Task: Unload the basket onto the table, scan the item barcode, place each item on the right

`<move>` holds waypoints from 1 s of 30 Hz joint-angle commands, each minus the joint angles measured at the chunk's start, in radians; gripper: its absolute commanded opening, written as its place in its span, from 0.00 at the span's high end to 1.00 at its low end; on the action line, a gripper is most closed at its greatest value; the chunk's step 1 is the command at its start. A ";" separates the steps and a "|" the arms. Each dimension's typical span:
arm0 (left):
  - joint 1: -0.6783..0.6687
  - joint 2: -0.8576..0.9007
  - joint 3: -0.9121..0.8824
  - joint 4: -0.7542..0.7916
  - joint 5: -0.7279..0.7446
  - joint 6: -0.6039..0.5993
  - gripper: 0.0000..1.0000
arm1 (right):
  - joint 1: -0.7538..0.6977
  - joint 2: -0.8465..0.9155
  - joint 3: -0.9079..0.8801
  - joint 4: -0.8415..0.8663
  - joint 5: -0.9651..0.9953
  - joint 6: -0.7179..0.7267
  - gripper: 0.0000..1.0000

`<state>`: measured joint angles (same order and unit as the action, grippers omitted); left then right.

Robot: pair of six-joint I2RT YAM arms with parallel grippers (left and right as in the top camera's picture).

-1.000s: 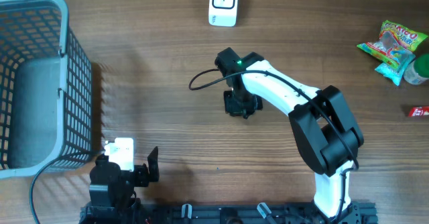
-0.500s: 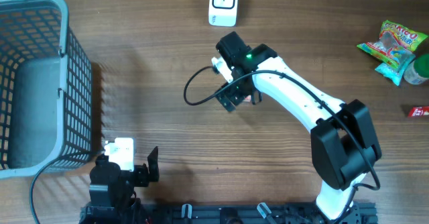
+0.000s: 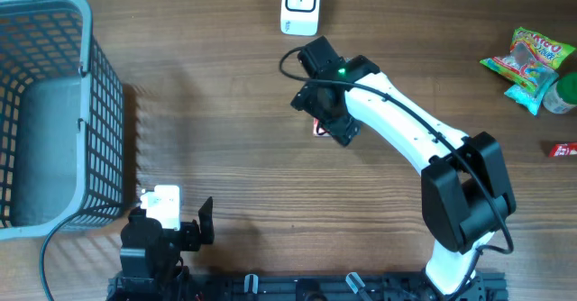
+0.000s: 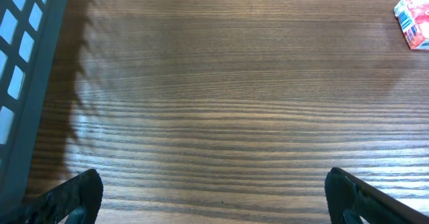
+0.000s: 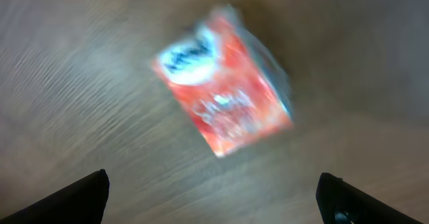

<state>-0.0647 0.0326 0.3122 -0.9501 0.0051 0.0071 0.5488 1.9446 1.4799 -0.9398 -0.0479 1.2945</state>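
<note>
A small red packet [image 5: 224, 93] is seen in the middle of the right wrist view, lying tilted on the wooden table [image 3: 216, 112]. Its broad face is red-orange with pale lettering that is too blurred to be read. A white patch with dark print is carried at its upper-left end, and a bluish edge is shown along its right side. In the overhead view only a red sliver of it [image 3: 318, 128] is visible, just right of centre, beside the right gripper [image 3: 329, 121]. In the left wrist view it is found in the upper right corner [image 4: 412, 21].

The right gripper [image 5: 214, 200] is spread wide, its fingertips being set at the lower corners of the frame; nothing is held, and the packet is touched by neither finger. The left gripper [image 4: 214, 197] is likewise spread wide and holds nothing.

A white scanner [image 3: 300, 5] is placed at the top centre, well apart from the packet. A grey basket [image 3: 54, 4] fills the upper left.
</note>
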 commanded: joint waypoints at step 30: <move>-0.002 -0.004 -0.002 0.002 -0.003 0.015 0.00 | -0.108 0.163 -0.001 0.138 -0.171 0.718 0.00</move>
<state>-0.0647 0.0326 0.3122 -0.9504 0.0051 0.0067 0.4564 2.0975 1.4799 -0.8165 -0.2207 2.0174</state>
